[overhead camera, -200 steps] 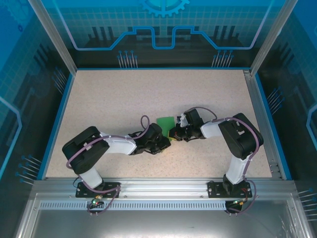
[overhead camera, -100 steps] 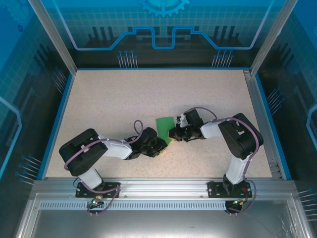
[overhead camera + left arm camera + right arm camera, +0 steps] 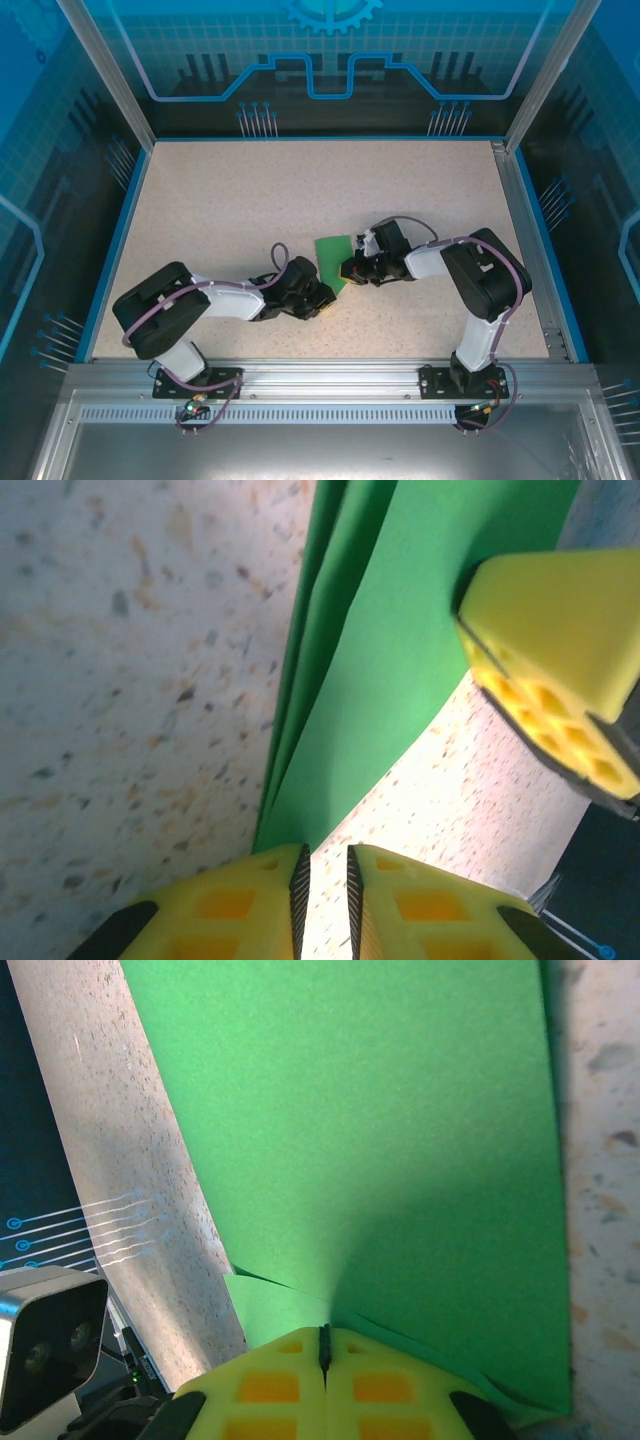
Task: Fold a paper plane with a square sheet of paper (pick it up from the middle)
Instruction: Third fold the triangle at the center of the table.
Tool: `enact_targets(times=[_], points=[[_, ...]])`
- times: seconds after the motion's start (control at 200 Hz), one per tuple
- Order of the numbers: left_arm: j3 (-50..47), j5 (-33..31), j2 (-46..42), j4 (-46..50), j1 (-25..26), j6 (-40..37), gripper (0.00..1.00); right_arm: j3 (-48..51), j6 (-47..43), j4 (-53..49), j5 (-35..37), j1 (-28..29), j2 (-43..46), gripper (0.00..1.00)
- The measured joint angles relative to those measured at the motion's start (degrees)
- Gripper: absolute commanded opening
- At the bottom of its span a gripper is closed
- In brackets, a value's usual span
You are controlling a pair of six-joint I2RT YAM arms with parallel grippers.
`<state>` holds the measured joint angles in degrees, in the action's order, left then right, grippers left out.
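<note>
Two robot arms meet over a thin, bright green square sheet of paper [image 3: 333,250], already creased into layers, near the middle of the speckled worktop [image 3: 250,200]. The right end effector [image 3: 325,1335] is clamped on one edge of the sheet, its yellow pads pressed together, seemingly to anchor the layers while the fold is worked. The left end effector [image 3: 325,858] sits low at the sheet's near corner, pads a narrow slit apart with bare worktop showing between them. Whether a layer is caught under one pad cannot be told. Compared with a second ago, the left arm has drawn back toward its base, elbow swung outward, uncovering a little more green. The right arm and the sheet have stayed put.
</note>
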<state>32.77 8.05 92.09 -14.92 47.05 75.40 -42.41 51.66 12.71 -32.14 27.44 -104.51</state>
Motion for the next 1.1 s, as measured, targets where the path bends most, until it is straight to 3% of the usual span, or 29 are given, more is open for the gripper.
enact_targets(times=[0.49,0.695,1.1], points=[[5.6,1.0,-4.2,16.3,-0.1,-7.0,0.25,0.4,2.0,1.2,-0.1,0.0,0.0,0.05],[11.4,0.8,-2.2,15.0,-0.7,-8.3,0.24,0.4,2.6,1.3,0.0,0.0,0.1,0.05],[11.5,-1.9,5.2,13.4,-2.8,-8.2,0.18,-0.5,2.5,-0.4,0.1,0.0,0.2,0.07]])
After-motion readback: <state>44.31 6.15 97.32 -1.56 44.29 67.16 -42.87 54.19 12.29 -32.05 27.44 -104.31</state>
